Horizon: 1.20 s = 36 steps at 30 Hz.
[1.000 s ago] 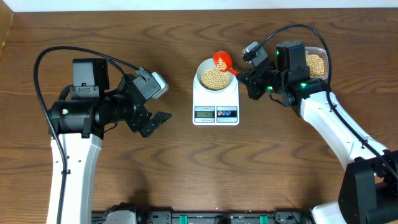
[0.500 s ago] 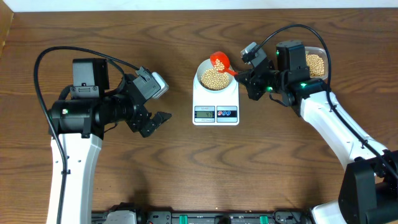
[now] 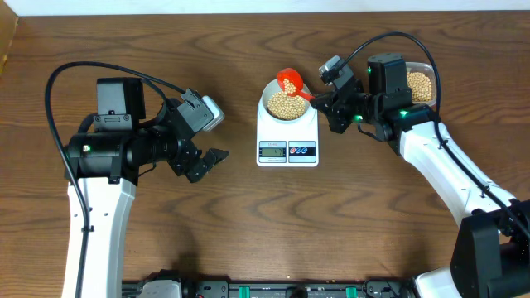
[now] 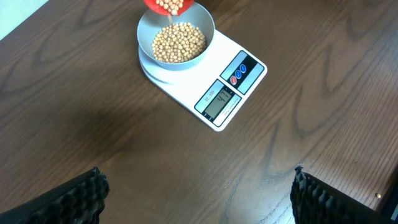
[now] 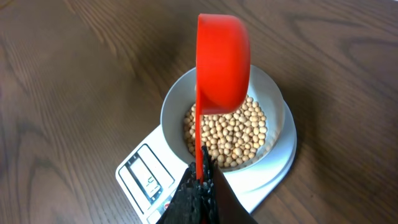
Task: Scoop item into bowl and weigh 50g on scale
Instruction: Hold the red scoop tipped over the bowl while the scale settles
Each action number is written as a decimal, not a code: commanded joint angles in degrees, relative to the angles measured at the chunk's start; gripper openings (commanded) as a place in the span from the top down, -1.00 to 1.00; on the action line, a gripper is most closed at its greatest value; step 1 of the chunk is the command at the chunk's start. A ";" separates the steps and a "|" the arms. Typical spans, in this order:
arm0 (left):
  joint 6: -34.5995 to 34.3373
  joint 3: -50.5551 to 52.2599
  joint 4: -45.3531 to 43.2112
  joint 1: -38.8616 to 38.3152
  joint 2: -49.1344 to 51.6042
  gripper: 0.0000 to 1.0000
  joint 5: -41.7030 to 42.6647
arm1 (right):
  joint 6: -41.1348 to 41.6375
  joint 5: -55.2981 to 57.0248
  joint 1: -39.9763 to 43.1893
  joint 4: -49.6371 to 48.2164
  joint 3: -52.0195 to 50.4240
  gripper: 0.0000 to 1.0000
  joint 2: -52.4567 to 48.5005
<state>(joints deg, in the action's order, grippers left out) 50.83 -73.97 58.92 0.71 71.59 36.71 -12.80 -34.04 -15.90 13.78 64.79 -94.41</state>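
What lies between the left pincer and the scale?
Nothing: only bare wooden table separates the open left pincer from the scale, as the overhead and left wrist views show.

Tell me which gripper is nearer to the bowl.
Right. The right gripper is right of the bowl, holding the red scoop over it; the left gripper, open, is farther away, left of the scale.

Bright even light fr above, faint soft shadows, all views sharp
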 commanded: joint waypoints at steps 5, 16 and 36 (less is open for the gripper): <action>-0.31 -0.79 0.17 0.24 0.42 -0.92 -0.28 | -0.04 -0.35 -0.33 -0.15 0.02 0.98 1.51; -0.31 -0.79 0.17 0.24 0.42 -0.92 -0.28 | 2.38 -0.90 -0.17 -0.28 0.02 0.98 1.51; -0.31 -0.79 0.17 0.24 0.42 -0.92 -0.28 | -4.44 2.75 -0.61 0.55 0.02 0.98 1.51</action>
<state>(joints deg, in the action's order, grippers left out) 50.83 -73.97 58.92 0.71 71.59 36.71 -15.90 -33.65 -16.01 14.31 64.79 -94.41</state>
